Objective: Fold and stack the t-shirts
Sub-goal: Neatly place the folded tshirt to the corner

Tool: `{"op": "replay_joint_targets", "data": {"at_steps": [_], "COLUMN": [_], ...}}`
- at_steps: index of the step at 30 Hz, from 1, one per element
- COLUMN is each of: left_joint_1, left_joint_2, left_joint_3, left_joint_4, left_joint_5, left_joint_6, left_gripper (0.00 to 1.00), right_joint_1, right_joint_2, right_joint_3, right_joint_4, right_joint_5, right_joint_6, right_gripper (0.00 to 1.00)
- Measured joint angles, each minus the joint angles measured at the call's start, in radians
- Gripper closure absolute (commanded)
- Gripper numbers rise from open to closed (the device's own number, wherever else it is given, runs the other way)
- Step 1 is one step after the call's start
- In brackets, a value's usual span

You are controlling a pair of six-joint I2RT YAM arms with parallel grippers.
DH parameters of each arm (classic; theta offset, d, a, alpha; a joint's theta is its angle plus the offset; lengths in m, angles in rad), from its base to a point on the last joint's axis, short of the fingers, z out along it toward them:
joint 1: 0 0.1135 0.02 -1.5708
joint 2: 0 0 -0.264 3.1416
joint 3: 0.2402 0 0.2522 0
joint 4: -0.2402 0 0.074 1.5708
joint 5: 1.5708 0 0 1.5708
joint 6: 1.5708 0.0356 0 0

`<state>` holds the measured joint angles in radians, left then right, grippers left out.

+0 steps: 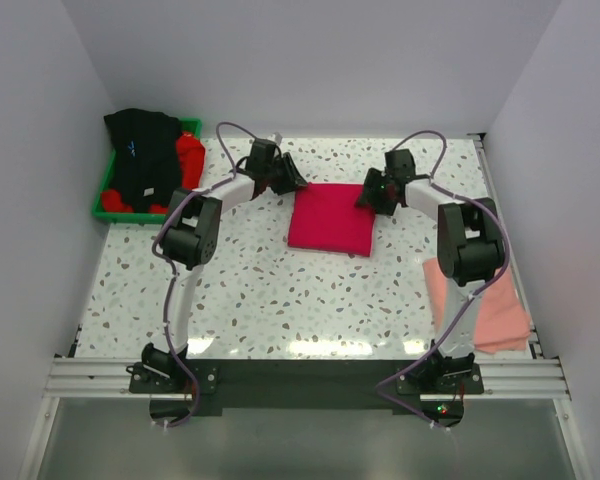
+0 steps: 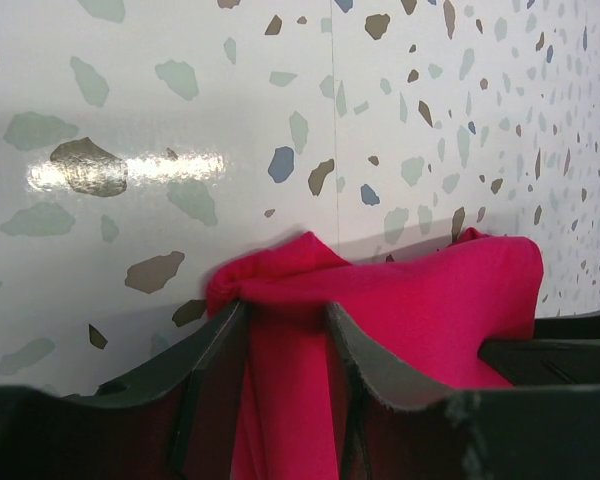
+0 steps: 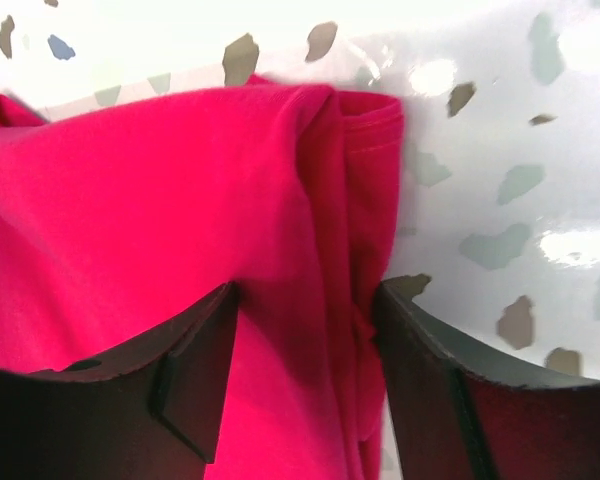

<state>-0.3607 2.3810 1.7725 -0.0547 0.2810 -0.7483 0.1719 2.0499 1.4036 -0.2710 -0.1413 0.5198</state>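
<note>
Nearest the camera, the arm bases (image 1: 165,370) are bolted at the near edge of the surface (image 1: 260,300), and both arms are stretched toward its far half.

The crimson-pink t-shirt (image 1: 330,220) is laid flat on the far middle of the surface as a compact rectangle. It is judged to be the piece in hand, with most of its folding done.

The salmon-pink t-shirt (image 1: 495,310) is laid flat at the right edge, partly hidden behind the right arm. It is well apart from the crimson one, probably so that a stack can be built there.

In the far left corner, the black t-shirt (image 1: 140,155) is draped over the green tray (image 1: 102,205), with the bright red t-shirt (image 1: 190,155) beside it. Both are crumpled and are taken to be waiting their turn.

The left pincer (image 1: 285,175) is set at the far left corner of the crimson shirt and the right pincer (image 1: 372,195) at the far right corner. This is judged to be so that the cloth can be handled evenly without the fold being pulled open.

In each wrist view a ridge of crimson cloth is seen running between fingers held moderately apart. Whether the cloth is pinched or only straddled cannot be told for either pincer.
</note>
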Motion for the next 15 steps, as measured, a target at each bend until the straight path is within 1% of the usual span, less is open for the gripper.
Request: {"op": "replay_joint_targets", "data": {"at_steps": [2,5,6,7,8,9,15], "left_joint_1": [0.000,0.000,0.000,0.000,0.000,0.000,0.001], "left_joint_2": [0.000,0.000,0.000,0.000,0.000,0.000,-0.023], "left_joint_3": [-0.002,-0.003,-0.003,-0.003,-0.003,-0.003,-0.005], "left_joint_4": [0.004,0.008,0.008,0.008,0.008,0.008,-0.027], "left_joint_5": [0.000,0.000,0.000,0.000,0.000,0.000,-0.026], "left_joint_6": [0.000,0.000,0.000,0.000,0.000,0.000,0.005], "left_gripper": [0.58,0.58,0.58,0.58,0.58,0.58,0.54], "right_joint_1": [0.018,0.040,0.043,0.044,0.045,0.045,0.050], "right_joint_2": [0.000,0.000,0.000,-0.001,-0.001,-0.001,-0.026], "right_joint_3": [-0.004,-0.013,-0.018,-0.023,-0.028,-0.032,-0.055], "right_joint_4": [0.005,0.011,0.015,0.018,0.019,0.023,0.015], "right_joint_5": [0.014,0.035,0.044,0.049,0.051,0.053,0.102], "right_joint_6": [0.005,0.016,0.019,0.020,0.029,0.037,0.084], "right_gripper": [0.47,0.61,0.78,0.90,0.98,1.00,1.00]}}
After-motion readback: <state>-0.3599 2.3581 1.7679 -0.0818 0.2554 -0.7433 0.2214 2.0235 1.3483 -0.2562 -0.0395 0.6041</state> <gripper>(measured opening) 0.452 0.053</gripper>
